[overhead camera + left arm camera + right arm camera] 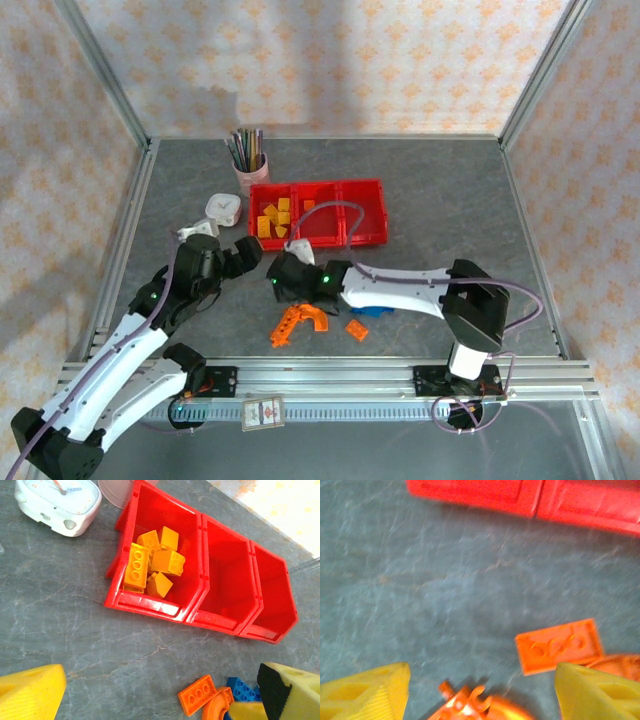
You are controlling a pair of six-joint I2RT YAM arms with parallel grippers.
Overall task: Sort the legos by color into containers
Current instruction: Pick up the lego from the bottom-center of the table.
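— Where do we see the containers [330, 241]?
— Three red bins joined in a row, toward the table's far edge. Yellow blocks [152, 562] are heaped in the left bin.
— And what lies loose?
— We find orange pieces [300, 322] and blue blocks [242, 689] together, nearer the near edge.

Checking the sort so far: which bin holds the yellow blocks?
The bin nearest the white clock holds yellow blocks; the other two hold no yellow.
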